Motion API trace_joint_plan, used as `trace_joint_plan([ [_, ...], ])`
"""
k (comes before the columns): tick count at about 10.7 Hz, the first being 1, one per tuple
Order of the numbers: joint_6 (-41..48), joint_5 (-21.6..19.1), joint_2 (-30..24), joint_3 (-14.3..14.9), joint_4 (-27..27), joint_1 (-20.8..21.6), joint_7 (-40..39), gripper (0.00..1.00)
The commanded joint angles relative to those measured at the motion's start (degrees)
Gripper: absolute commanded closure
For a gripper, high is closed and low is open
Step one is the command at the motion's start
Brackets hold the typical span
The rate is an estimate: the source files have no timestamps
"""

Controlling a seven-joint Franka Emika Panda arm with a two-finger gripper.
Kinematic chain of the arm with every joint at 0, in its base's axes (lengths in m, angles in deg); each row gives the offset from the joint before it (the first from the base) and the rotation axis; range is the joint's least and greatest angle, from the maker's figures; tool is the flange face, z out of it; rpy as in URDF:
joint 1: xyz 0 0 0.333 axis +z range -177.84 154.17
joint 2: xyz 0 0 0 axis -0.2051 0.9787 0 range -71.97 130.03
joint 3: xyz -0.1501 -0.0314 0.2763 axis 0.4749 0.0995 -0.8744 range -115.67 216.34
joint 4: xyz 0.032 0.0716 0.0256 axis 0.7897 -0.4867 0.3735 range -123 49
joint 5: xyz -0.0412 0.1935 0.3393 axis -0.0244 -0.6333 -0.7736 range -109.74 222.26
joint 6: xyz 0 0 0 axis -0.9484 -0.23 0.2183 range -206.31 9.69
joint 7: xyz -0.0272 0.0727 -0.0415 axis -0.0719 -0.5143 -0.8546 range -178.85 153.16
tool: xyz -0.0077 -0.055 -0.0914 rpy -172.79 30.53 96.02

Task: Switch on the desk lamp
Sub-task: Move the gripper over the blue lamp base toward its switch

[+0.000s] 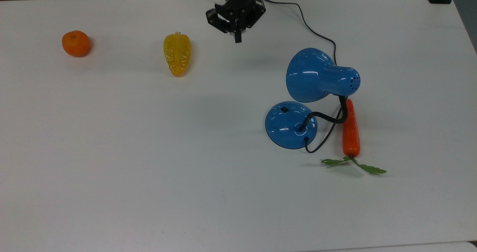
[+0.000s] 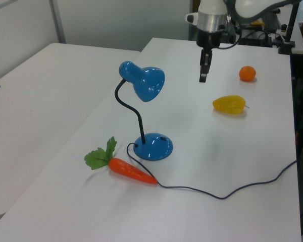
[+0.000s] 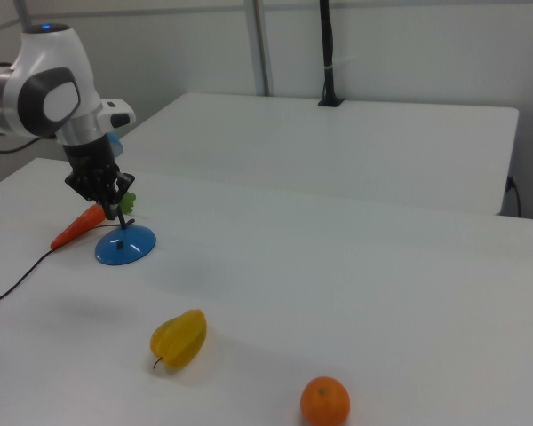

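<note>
The desk lamp (image 1: 311, 95) sits on the white worktop (image 1: 149, 151), toward the top view's right edge and about midway between the near and far edges. Its round blue base (image 1: 290, 125) is flat on the surface with the little black switch (image 1: 284, 109) on top, and the black bendy neck (image 2: 131, 108) curves up to the cone shade (image 2: 146, 83). Right beside the base there's a toy carrot (image 1: 350, 129) with green leaves, and the lamp's black cord (image 2: 232, 191) passes by the carrot and trails off across the worktop.

Further in, a yellow starfruit-looking thing (image 1: 177, 54) lies well apart from the lamp, and an orange (image 1: 76, 43) sits over by the top view's far left corner.

At the far edge the gripper (image 1: 237, 39) hangs above the surface, pointing down, between the starfruit and the lamp shade, touching nothing. The jaws look pinched together with nothing between them.
</note>
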Motion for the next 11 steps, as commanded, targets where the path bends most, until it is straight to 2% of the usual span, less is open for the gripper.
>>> trace_joint_plan([
  [1,-8.00,0.56,1.11,-1.04,-4.41,0.71,-1.17,1.00],
  [6,-17.15,0.65,6.91,-1.66,-4.51,2.29,-2.05,1.00],
  [8,-20.58,0.65,9.11,-2.01,-4.42,2.91,-6.60,1.00],
  [11,-24.72,0.83,12.62,-2.71,-3.90,4.66,-9.42,1.00],
])
